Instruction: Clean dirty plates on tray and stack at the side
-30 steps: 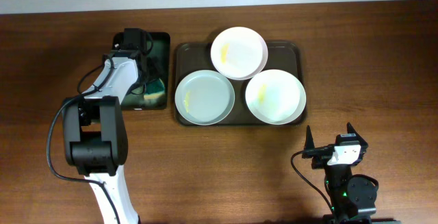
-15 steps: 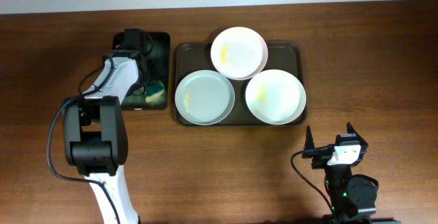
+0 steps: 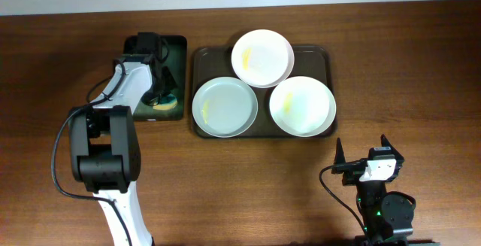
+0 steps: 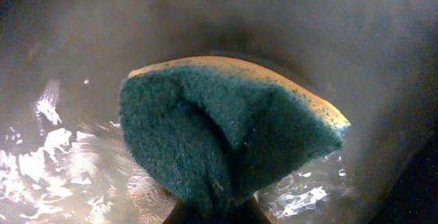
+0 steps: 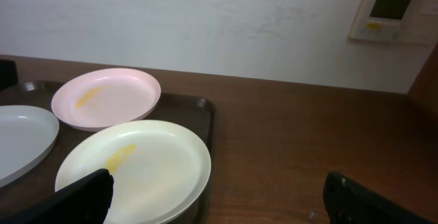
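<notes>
Tray (image 3: 209,62) is the biggest thing here after the table: dark brown, low-rimmed, lying across the far middle. All three plates (image 3: 224,107) sit on it, crowded close, and the far one hangs over the back rim. None is stacked at the side yet. Yellowish smears show on each, so I judge the cleaning has not begun.

Just to the tray's left sits the smaller black-green tray (image 3: 176,50). My left gripper (image 4: 209,209) reaches down into it, clamped on the sponge (image 4: 226,142), whose green scouring face is pinched into a fold with the yellow backing along its far edge. Bright glints on the floor around it suggest water, so I take this as wetting the sponge before the first wipe. My right gripper (image 3: 361,147) waits near the front edge, close to the tray, with its jaws spread wide and holding nothing, probably free to steady or lift a plate.

The table (image 3: 248,193) is dark wood grain. Behind it stands a plain pale wall (image 5: 205,18) with a small control panel (image 5: 387,11) mounted to the right.
</notes>
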### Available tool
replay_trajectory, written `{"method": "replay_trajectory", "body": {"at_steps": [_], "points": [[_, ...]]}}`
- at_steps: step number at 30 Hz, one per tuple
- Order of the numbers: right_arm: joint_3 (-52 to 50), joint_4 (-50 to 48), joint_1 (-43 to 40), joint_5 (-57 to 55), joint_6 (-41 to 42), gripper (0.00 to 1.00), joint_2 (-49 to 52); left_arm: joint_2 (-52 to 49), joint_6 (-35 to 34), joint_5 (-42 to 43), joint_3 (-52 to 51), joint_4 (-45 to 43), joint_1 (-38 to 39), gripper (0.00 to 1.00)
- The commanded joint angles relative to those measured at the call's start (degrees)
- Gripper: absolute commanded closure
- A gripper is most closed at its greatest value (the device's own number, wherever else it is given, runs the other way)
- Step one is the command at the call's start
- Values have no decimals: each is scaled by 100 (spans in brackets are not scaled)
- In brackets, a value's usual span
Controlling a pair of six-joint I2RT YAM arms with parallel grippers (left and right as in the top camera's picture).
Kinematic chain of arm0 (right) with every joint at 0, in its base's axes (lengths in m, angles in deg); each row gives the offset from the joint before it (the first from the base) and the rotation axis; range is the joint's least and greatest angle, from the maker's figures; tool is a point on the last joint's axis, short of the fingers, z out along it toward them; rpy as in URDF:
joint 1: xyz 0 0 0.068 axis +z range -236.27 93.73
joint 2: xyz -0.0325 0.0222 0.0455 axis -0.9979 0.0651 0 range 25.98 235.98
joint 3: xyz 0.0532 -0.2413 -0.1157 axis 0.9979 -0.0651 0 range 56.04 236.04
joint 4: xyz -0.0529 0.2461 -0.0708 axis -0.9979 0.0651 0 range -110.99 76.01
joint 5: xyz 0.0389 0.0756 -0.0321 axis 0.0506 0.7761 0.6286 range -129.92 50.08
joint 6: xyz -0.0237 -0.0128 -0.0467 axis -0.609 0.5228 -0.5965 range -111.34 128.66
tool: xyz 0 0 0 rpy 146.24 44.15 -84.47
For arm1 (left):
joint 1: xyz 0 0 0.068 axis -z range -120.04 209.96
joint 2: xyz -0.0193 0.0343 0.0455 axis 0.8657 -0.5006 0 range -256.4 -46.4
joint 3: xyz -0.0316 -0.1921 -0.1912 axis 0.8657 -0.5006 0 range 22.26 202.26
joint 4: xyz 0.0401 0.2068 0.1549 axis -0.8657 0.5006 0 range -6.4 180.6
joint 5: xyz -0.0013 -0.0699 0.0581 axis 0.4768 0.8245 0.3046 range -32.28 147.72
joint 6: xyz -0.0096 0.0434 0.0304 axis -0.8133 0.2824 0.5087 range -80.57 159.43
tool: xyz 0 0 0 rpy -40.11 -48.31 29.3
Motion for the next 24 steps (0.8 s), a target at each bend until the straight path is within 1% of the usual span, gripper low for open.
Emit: {"method": "replay_trajectory", "body": {"at_steps": [1,3,9,11,16,20,24], "points": [[-50,15,42,-68,31,2,-37,-122,-11,-13,531,293,-17,100],[-50,15,42,-68,33,2,-37,-120,-11,-33,787,535,-17,100],[-50,15,42,-68,31,2,-37,-120,-11,-208,1974,1606,-17,100],[-50,15,42,-68,31,2,-37,-120,-11,-205,2216,1746,-15,100],[-50,15,42,-68,31,2,-37,-149,-17,-223,2304,1615,-28,100],[-50,15,42,-68,33,2,-37,-411,-402,55,1818,1045,-118,100],[-50,15,42,-68,31,2,-37,-501,-284,116,1851,1029,-302,100]]}}
